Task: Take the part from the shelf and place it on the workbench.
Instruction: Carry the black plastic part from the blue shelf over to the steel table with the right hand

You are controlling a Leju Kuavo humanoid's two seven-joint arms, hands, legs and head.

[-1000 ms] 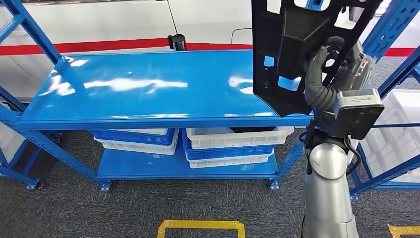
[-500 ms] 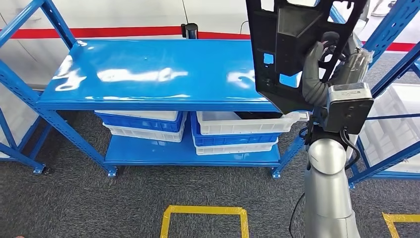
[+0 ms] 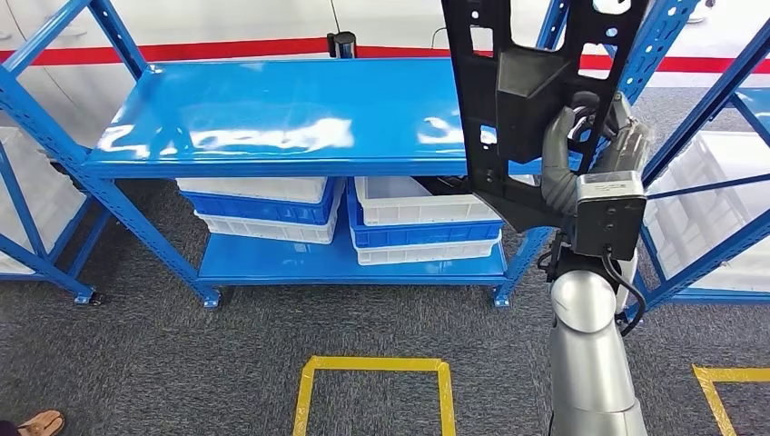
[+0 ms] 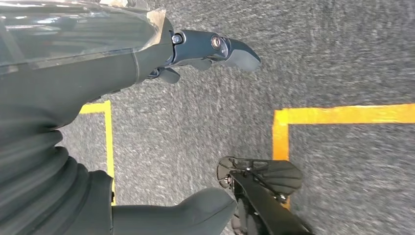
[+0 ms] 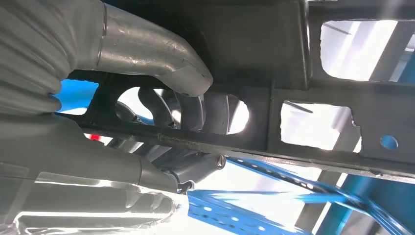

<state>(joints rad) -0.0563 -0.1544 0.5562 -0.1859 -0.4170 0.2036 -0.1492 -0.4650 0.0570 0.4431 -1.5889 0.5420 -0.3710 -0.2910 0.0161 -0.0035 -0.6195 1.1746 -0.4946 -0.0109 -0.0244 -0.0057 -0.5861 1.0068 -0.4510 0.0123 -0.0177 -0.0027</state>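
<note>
A large black plastic part [image 3: 531,100], flat with several cut-outs and a raised box in its middle, hangs upright at the right of the head view. My right hand [image 3: 595,150] grips it, thumb on its face and fingers hooked through an opening. In the right wrist view the thumb [image 5: 161,54] presses on the black part [image 5: 293,93] and dark fingers pass through a hole. The blue shelf top [image 3: 281,113] lies bare to the left of the part. My left hand [image 4: 195,122] hangs over the grey floor with its fingers apart and nothing in it.
Under the blue top, stacked white and blue bins [image 3: 427,222] sit on a lower shelf. Blue shelf uprights [image 3: 699,118] stand at the right behind the part, and another frame [image 3: 36,191] at the left. Yellow floor tape [image 3: 372,368] marks a square in front. A person's sandalled foot [image 3: 36,423] shows at the bottom left.
The camera has moved: the shelf has slid back in the picture and more floor shows. The part stays gripped in my right hand, held at about the same height.
</note>
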